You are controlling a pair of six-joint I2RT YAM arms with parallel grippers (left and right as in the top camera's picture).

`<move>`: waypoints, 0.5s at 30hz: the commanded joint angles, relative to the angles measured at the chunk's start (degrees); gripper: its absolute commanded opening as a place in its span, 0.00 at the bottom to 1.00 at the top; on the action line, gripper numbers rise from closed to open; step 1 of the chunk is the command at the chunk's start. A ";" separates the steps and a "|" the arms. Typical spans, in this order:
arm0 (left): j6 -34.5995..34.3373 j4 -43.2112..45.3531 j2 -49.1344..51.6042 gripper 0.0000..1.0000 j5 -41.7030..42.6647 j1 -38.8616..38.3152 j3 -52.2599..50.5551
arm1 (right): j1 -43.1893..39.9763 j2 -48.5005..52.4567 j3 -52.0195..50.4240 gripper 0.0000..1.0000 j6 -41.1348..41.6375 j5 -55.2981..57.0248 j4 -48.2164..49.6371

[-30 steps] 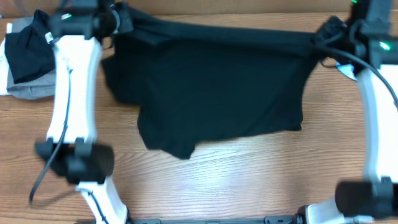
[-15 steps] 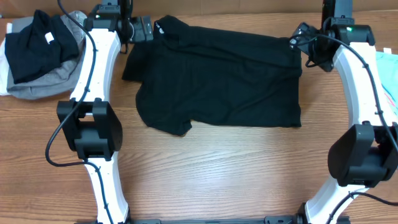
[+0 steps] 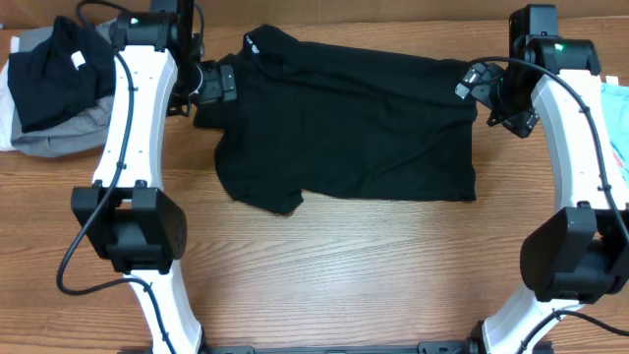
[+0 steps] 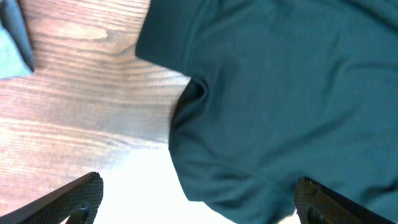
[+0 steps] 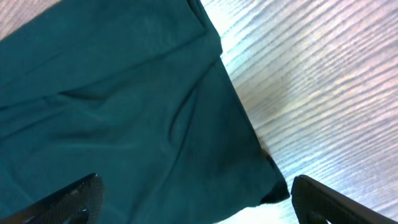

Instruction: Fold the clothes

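Observation:
A black short-sleeved T-shirt (image 3: 344, 128) lies spread flat across the back of the wooden table, with small white lettering near its collar (image 3: 253, 41). My left gripper (image 3: 222, 84) hovers at the shirt's left sleeve, open and holding nothing. In the left wrist view its fingers (image 4: 81, 196) stand wide apart over the sleeve and side of the shirt (image 4: 280, 93). At the shirt's right top corner my right gripper (image 3: 478, 83) is also open and empty. The right wrist view shows the shirt's corner (image 5: 124, 106) lying between spread fingers (image 5: 323, 199).
A pile of other clothes sits at the back left: a black one with a white tag (image 3: 44, 74) on a grey one (image 3: 59, 138). A light blue piece (image 3: 617, 98) shows at the right edge. Bare wood (image 3: 344, 265) fills the front.
Both grippers have opened and let go of the black shirt. It has dropped from being held stretched up to lying flat, and both arms have come down.

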 commanded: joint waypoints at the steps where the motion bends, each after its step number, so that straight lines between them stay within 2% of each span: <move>1: -5.79 -3.17 -6.58 1.00 -3.91 0.44 0.68 | -0.44 -4.20 0.63 1.00 4.50 2.64 -1.95; 6: -7.41 -6.71 -12.17 1.00 -8.55 0.42 0.68 | -0.44 -8.24 0.63 1.00 5.22 4.94 -4.92; 15: -7.41 -13.77 -20.63 1.00 -9.05 0.42 0.44 | -0.42 -15.10 -0.50 1.00 7.21 10.05 -15.76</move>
